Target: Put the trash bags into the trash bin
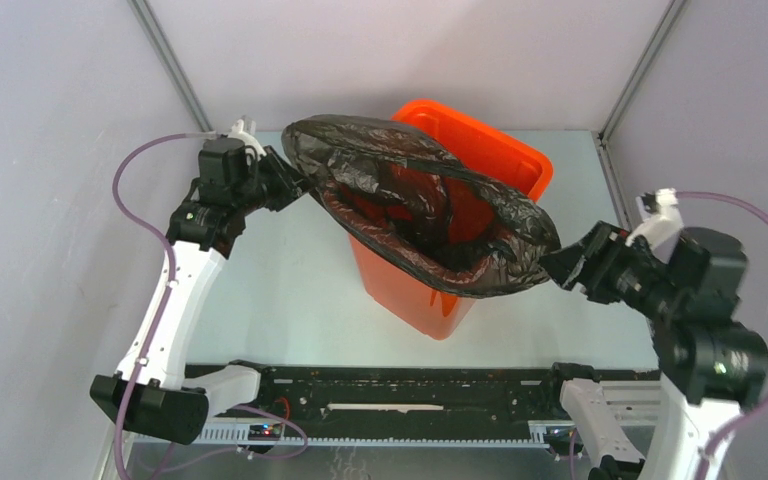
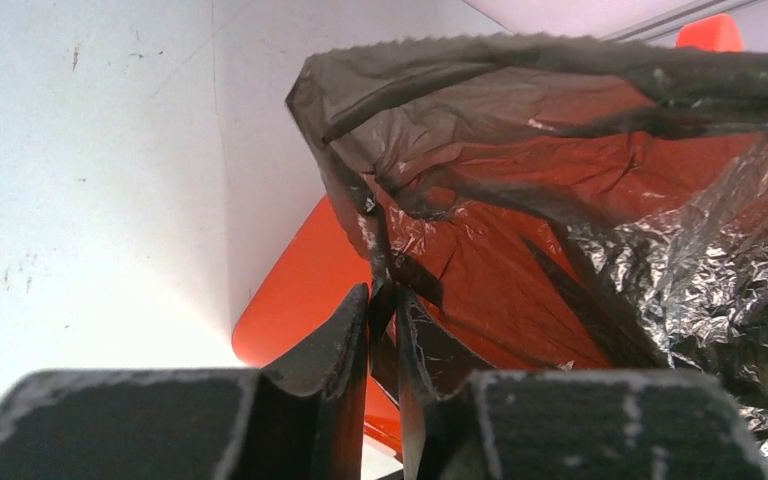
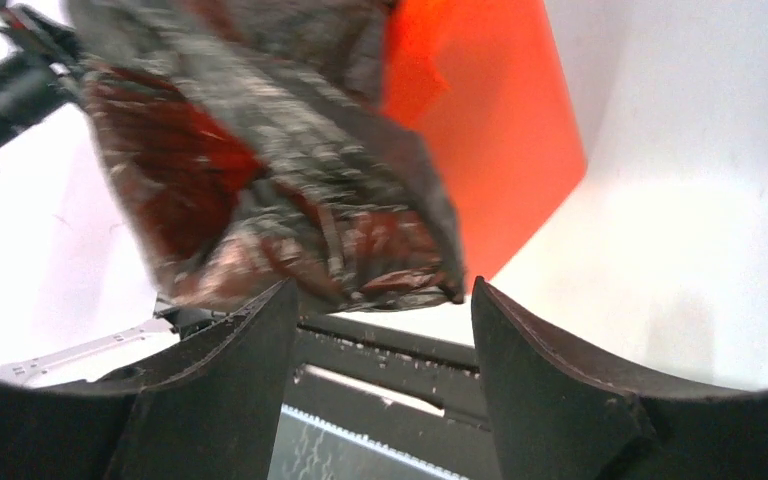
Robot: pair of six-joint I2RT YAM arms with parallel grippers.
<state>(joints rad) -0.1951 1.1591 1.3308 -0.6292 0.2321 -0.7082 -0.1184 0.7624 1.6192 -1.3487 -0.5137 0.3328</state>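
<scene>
The orange trash bin (image 1: 505,158) stands upright mid-table. The thin black trash bag (image 1: 410,205) is spread open over its mouth, wider than the bin, its middle sagging inside. My left gripper (image 1: 297,186) is at the bag's left rim and is shut on the bag's edge (image 2: 384,300), with the film pinched between the fingers. My right gripper (image 1: 558,268) is open at the bag's right end. In the right wrist view the bag's lower edge (image 3: 360,285) hangs just above the gap between the fingers (image 3: 375,300), and the bin's side (image 3: 500,140) shows behind.
The grey enclosure walls and metal corner posts (image 1: 170,60) stand close behind and beside the bin. The black rail (image 1: 400,385) with the arm bases runs along the near edge. The pale tabletop (image 1: 280,300) shows left of the bin.
</scene>
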